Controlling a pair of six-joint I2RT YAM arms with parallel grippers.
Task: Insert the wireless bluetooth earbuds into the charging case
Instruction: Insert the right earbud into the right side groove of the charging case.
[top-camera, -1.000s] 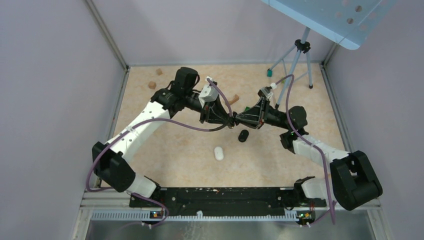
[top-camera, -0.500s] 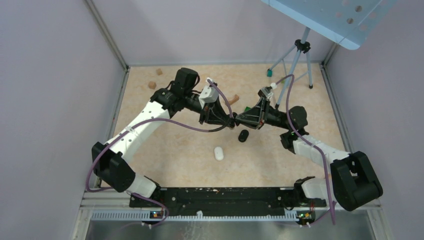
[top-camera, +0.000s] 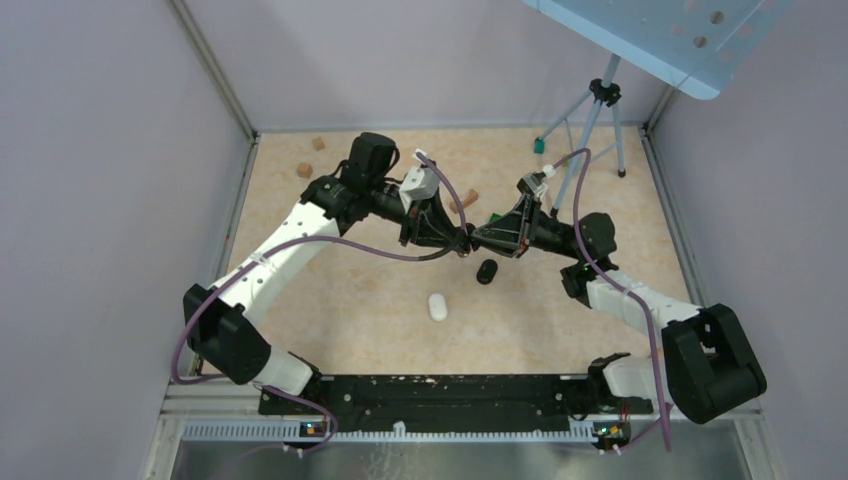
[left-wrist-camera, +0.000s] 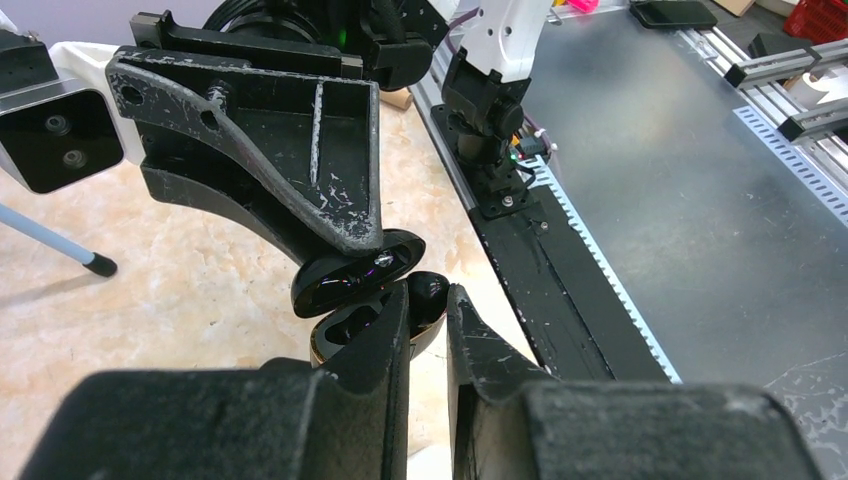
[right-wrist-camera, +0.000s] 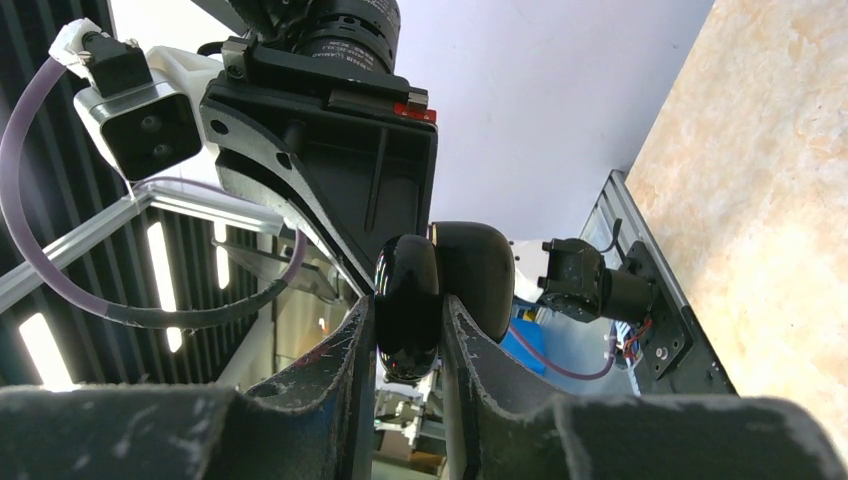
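Observation:
My right gripper (right-wrist-camera: 408, 325) is shut on the glossy black lid of the open charging case (right-wrist-camera: 405, 300), held in the air over the middle of the table. In the left wrist view the lid (left-wrist-camera: 355, 280) stands up from the case's hollow base (left-wrist-camera: 345, 328). My left gripper (left-wrist-camera: 428, 300) is shut on the rim of the base. In the top view the two grippers meet nose to nose, left gripper (top-camera: 462, 242) against right gripper (top-camera: 476, 240).
A small black object (top-camera: 486, 271) and a white oval object (top-camera: 437, 306) lie on the table below the grippers. Brown blocks (top-camera: 304, 170) lie at the back left, a tripod (top-camera: 590, 120) stands at the back right. The black rail (top-camera: 440, 390) runs along the near edge.
The left wrist has turned slightly. Both grips and the meeting point of the grippers are the same.

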